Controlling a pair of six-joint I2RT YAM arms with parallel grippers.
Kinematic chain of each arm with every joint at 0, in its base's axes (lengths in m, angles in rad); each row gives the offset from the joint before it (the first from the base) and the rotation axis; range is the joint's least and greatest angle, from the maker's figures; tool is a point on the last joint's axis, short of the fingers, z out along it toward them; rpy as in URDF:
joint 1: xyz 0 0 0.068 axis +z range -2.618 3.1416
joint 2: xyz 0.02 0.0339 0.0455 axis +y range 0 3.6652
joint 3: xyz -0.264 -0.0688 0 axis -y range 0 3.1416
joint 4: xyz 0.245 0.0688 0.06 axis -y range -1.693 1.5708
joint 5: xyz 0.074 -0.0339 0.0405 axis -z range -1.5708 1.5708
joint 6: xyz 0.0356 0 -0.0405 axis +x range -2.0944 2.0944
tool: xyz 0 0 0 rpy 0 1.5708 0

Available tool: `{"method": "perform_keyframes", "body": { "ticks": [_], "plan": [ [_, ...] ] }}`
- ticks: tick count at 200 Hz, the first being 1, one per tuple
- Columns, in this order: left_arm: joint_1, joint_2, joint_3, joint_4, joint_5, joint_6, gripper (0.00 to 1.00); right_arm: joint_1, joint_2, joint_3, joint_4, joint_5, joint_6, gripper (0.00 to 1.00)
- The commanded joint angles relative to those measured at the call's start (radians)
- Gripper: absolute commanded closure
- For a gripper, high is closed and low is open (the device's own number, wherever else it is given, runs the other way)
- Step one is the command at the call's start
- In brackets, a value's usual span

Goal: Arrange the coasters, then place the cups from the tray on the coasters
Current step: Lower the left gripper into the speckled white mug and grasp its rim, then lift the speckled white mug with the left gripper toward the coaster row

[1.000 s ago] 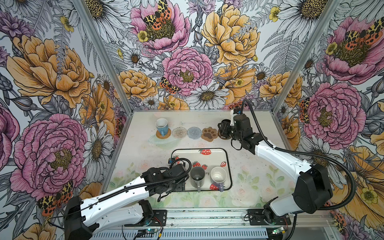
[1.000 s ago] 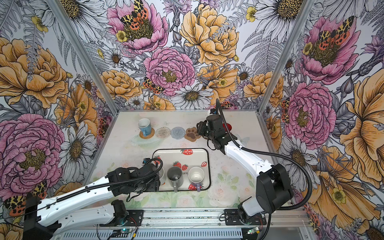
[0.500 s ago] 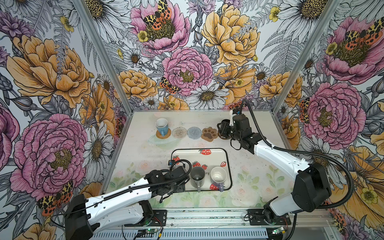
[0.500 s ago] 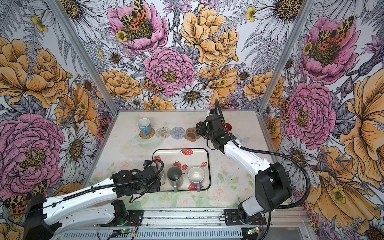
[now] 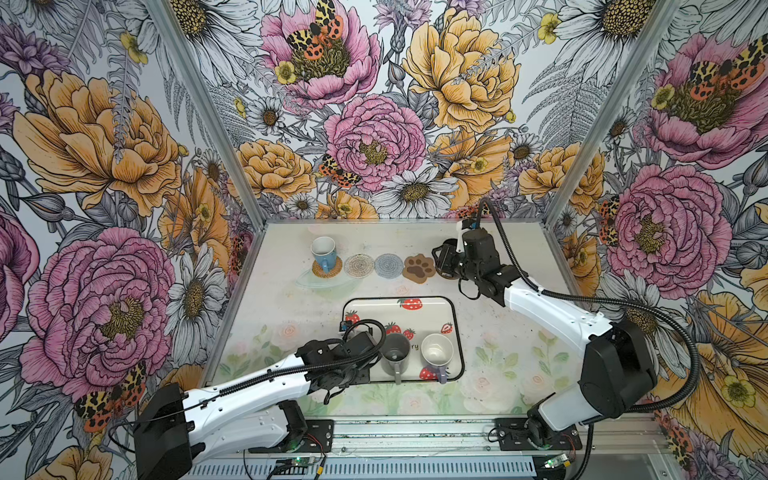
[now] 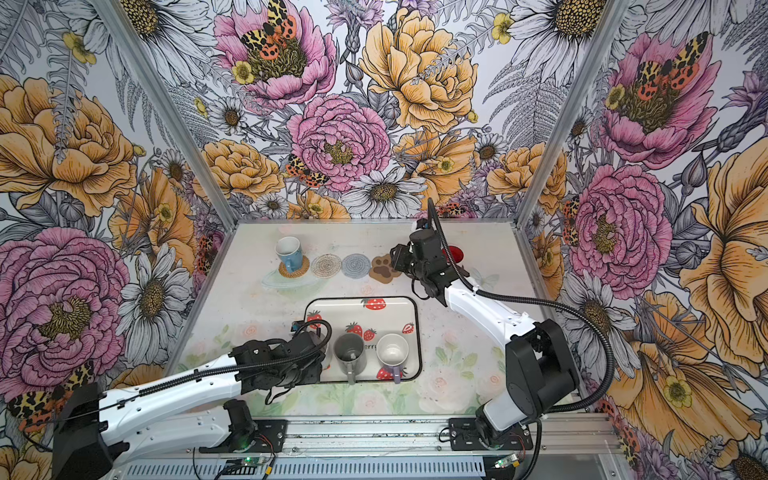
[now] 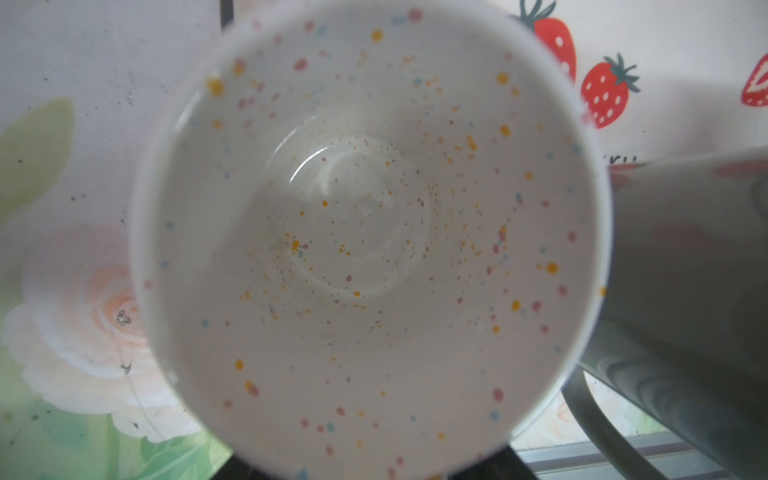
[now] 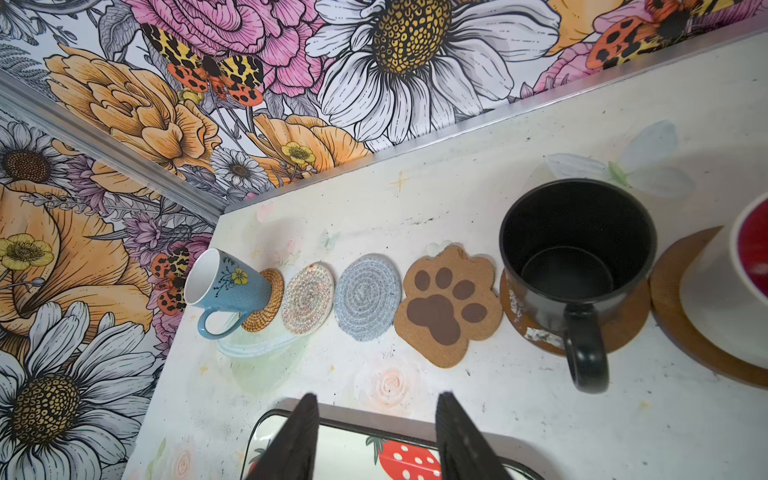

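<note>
three mugs stand on the strawberry tray [image 5: 432, 307]: a speckled white mug [image 7: 374, 249] at its left end, under the left gripper [image 5: 360, 368], likely next to lift, though i cannot tell its jaw width; then a grey mug [image 5: 395, 353] and a lavender mug [image 5: 436, 355]. beyond the tray runs a row: a light blue mug [image 5: 323, 253] on a rattan coaster [image 5: 334, 271], then a bare whitish coaster [image 5: 359, 264], grey-blue coaster [image 5: 388, 265] and paw coaster [image 5: 419, 268], probably left free for those three, then a black mug [image 8: 577, 249] and a red-lined mug [image 8: 748, 257] on brown discs [image 8: 623, 332]. the right gripper [image 8: 378, 397] hovers empty beyond the tray's far right corner, jaws apart.

White mug [image 7: 374, 249] blurred, rim cropped (grey mug [image 7: 685, 291] too); red-interior mug [image 8: 715, 299] cut off.
</note>
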Motion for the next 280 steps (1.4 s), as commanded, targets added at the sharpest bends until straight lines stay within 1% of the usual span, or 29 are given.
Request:
{"method": "perform_keyframes", "body": {
  "ticks": [1, 35, 57, 131, 163, 178, 209, 213, 239, 280],
  "plan": [
    [0.014, 0.003, -0.024, 0.041, 0.028, 0.008, 0.53, 0.004, 0.021, 0.037, 0.018, -0.012, 0.005, 0.52],
    [0.023, 0.004, -0.030, 0.046, 0.031, 0.008, 0.60, 0.004, 0.033, 0.046, 0.017, -0.020, 0.007, 0.52],
    [0.021, 0.007, -0.034, 0.046, 0.029, 0.006, 0.63, 0.004, 0.037, 0.046, 0.017, -0.021, 0.006, 0.52],
    [0.024, 0.019, -0.032, 0.046, 0.025, 0.006, 0.81, 0.004, 0.041, 0.044, 0.018, -0.023, 0.008, 0.53],
    [0.021, 0.019, -0.026, 0.045, 0.017, 0.012, 0.92, 0.004, 0.043, 0.043, 0.018, -0.024, 0.008, 0.53],
    [0.021, 0.017, -0.020, 0.044, 0.012, 0.017, 1.00, 0.004, 0.042, 0.043, 0.018, -0.026, 0.006, 0.53],
    [0.016, 0.010, 0.004, 0.043, 0.012, 0.030, 1.00, 0.004, 0.041, 0.041, 0.018, -0.025, 0.005, 0.53],
    [0.014, 0.010, 0.008, 0.042, -0.018, 0.032, 1.00, 0.004, 0.041, 0.040, 0.018, -0.025, 0.004, 0.53],
    [0.003, 0.008, 0.033, 0.042, -0.048, 0.043, 1.00, 0.003, 0.041, 0.037, 0.017, -0.026, 0.002, 0.53],
    [0.007, 0.010, 0.069, 0.035, -0.066, 0.067, 1.00, -0.002, 0.043, 0.038, 0.019, -0.038, 0.002, 0.53]
  ]
}}
